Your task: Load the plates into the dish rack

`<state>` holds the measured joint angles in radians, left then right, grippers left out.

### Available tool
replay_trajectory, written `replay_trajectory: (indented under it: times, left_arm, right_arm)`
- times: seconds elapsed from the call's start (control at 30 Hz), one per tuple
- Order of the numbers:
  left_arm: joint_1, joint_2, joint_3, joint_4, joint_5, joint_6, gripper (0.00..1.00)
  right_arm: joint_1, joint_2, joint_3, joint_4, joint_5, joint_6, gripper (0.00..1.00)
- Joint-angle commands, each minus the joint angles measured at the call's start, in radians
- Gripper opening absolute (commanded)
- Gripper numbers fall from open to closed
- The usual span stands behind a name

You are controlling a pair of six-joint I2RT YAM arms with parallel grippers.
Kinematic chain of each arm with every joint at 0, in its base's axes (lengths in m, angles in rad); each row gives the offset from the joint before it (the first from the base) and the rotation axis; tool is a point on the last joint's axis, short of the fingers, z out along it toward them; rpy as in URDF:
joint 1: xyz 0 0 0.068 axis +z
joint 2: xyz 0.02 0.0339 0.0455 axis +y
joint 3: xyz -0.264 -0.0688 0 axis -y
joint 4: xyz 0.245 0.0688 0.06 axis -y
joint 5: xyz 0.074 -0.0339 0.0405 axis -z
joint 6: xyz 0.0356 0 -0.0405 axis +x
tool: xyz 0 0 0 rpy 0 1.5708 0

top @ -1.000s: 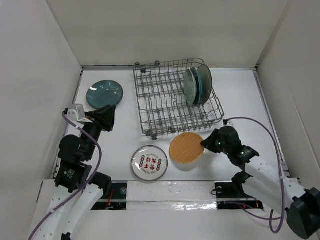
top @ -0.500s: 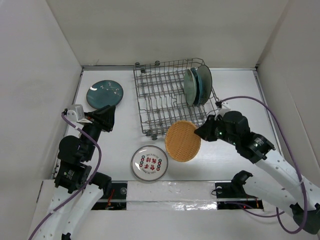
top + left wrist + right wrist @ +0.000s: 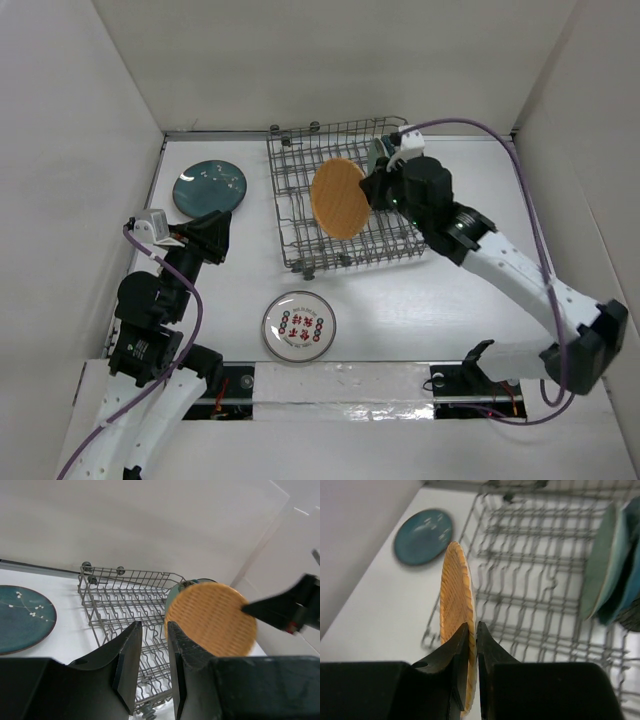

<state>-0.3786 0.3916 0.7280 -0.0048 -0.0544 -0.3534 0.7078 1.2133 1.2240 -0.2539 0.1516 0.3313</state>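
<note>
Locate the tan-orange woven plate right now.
Top view: the tan-orange plate is held on edge above the dish rack by the right gripper, left of the racked plates.

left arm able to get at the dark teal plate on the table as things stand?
Probably yes. The dark teal plate lies flat on the table just beyond the left gripper, which is empty with its jaws apart. Nothing stands between them, and the dish rack sits off to the plate's right.

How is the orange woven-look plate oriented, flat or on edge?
On edge: the right claw grips the orange plate by its rim, holding it upright over the dish rack.
</note>
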Motion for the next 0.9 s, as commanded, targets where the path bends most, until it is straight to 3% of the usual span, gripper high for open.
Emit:
replay_trajectory:
  times: [0.0, 0.17, 0.37, 0.87]
  left_arm:
    - [-0.003, -0.007, -0.007, 0.045, 0.016, 0.005, 0.24]
    - [-0.003, 0.006, -0.006, 0.045, 0.024, 0.007, 0.24]
    - [-0.003, 0.015, -0.004, 0.040, 0.011, 0.010, 0.24]
    - [-0.003, 0.052, -0.004, 0.034, -0.007, 0.019, 0.24]
  right_arm:
    - [-0.007, 0.141, 0.112, 0.160, 0.358, -0.179, 0.00]
    - [-0.044, 0.363, 0.232, 0.243, 0.491, -0.294, 0.00]
    - [-0.054, 0.514, 0.324, 0.298, 0.592, -0.417, 0.00]
    - [-0.107, 0.684, 0.379, 0.283, 0.503, -0.377, 0.00]
